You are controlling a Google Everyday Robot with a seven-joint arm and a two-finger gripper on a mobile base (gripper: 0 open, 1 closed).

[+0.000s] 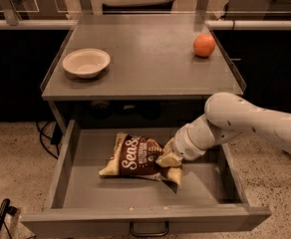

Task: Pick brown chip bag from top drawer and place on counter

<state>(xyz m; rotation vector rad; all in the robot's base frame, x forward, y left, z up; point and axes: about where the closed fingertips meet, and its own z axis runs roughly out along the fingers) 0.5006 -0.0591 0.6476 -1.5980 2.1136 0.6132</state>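
Observation:
The brown chip bag [135,156] lies in the open top drawer [105,193], near its middle, with its right end raised a little. My gripper [170,166] reaches into the drawer from the right, and its pale fingers [167,159] are closed on the bag's right end. The white arm [245,121] passes over the drawer's right side. The grey counter [145,59] lies above and behind the drawer.
A cream bowl [85,62] sits on the counter's left side and an orange [204,45] at its back right. The drawer's dark handle [149,230] is at the bottom edge. Speckled floor lies on both sides, with black cables [46,138] at the left.

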